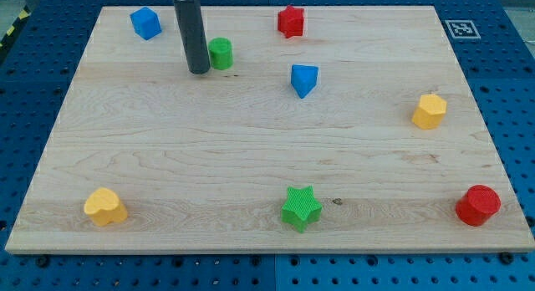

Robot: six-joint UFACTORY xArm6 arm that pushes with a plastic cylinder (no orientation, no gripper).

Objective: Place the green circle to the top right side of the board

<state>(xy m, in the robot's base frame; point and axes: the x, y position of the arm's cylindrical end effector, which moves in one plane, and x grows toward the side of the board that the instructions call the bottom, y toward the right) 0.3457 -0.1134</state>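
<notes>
Camera view: the wooden table (251,149) fills most of the frame and rests on a blue perforated base (518,90). A square black-and-white marker tag (461,28) sits at the table's corner at the view's top right; it carries a coded pattern and no readable writing, and no brand or label shows elsewhere.

The dark rod (191,32) descends from the view's top, left of centre. It bears no fingers, so nothing is gripped or held. My tip (199,71) rests on the table just beside the green circle (221,53), on that block's left as viewed; whether the two touch cannot be told.

The green circle stands in the upper left part of the table, well apart from the top right corner.

Other blocks:
- Red circle (478,205), near the view's bottom right corner.
- Green star (301,208), near the bottom edge, just right of centre.
- Yellow heart (105,206), near the bottom left corner.
- Yellow hexagonal block (429,111), near the right edge, at mid height.
- Blue cube (145,22), near the top left, left of the rod.
- Red star (290,21), at the top edge, right of centre.
- Blue triangular block (303,79), near the centre, right of the green circle.
</notes>
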